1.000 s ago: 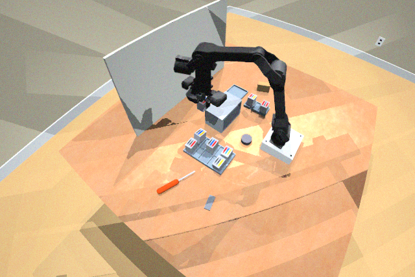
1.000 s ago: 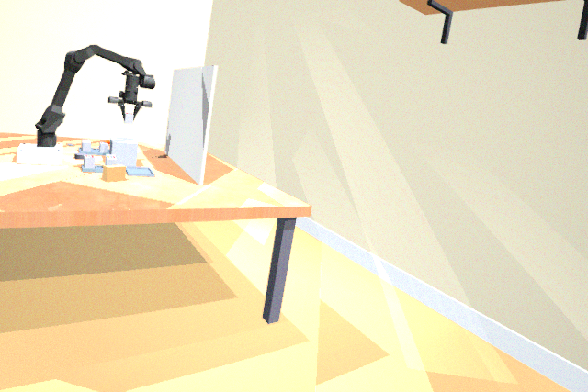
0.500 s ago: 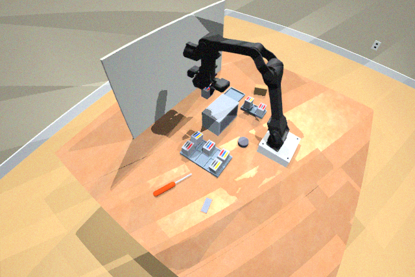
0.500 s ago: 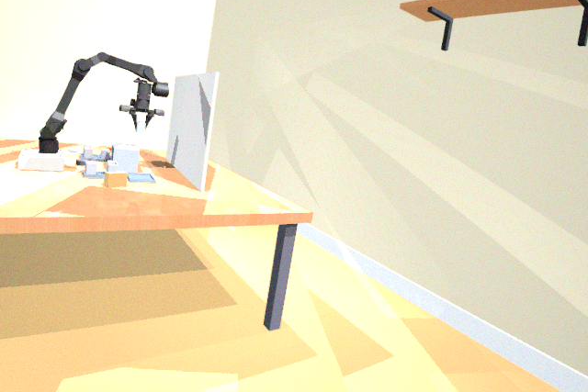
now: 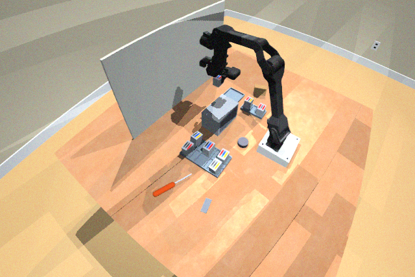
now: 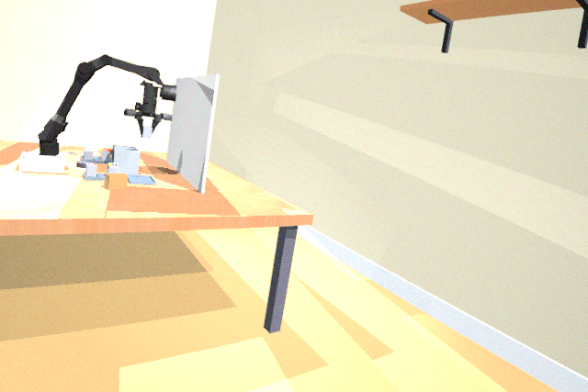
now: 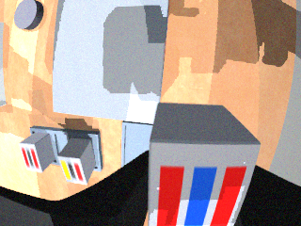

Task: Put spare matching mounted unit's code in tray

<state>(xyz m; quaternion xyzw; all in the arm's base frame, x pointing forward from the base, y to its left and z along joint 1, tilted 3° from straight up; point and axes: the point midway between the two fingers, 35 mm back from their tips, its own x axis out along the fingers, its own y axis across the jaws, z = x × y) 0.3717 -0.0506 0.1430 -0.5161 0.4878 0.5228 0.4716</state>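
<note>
One spare module [image 5: 218, 80], a small grey block with a red-blue-red striped label, is pinched in the end effector [image 5: 219, 78] and hangs in the air above the desk [image 5: 301, 200], off to the side of the shallow blue tray [image 5: 234, 93] and the grey mounted unit [image 5: 219, 114], toward the upright panel. Its long axis is close to vertical, with the fingers [image 6: 141, 127] pointing downward on either side, and in the wrist view its striped face [image 7: 199, 200] is turned toward the camera. Five other spares stand in the grey rack [image 5: 205, 158] and two more sit on a smaller holder [image 5: 253, 108], well apart from the held one.
</note>
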